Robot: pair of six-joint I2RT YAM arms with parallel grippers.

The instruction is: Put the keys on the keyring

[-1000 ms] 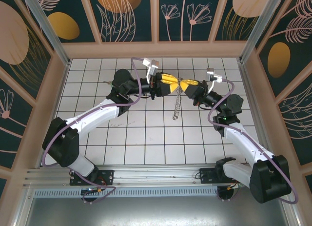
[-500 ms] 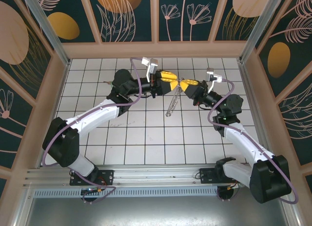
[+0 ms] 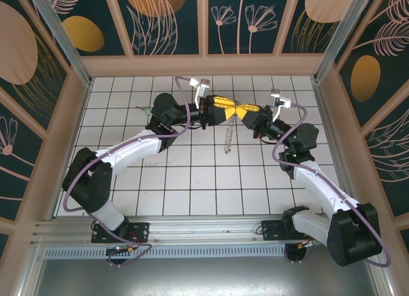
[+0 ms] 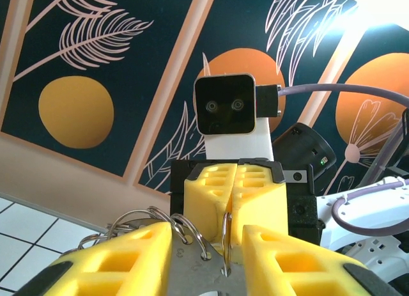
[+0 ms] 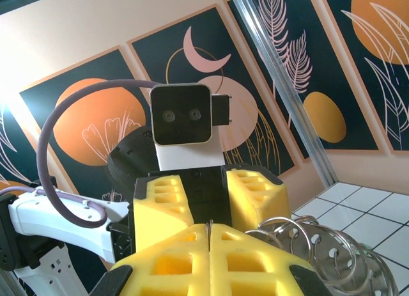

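Left wrist — your left gripper is still open around flat silvery metal of the keyring | right gripper, yellow and ribbed, pinches its thin wire | top external — rings dangle chain-like.

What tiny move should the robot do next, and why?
Probably close the left gripper on the keyring, so the right can let go. The right gripper is shut on the keyring in the air, and the left one is still open around it.

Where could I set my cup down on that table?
Bare: the near tiles between the two arms, and the far right corner. Crowded: the far middle, where the left gripper meets the right gripper above the dangling keyring.
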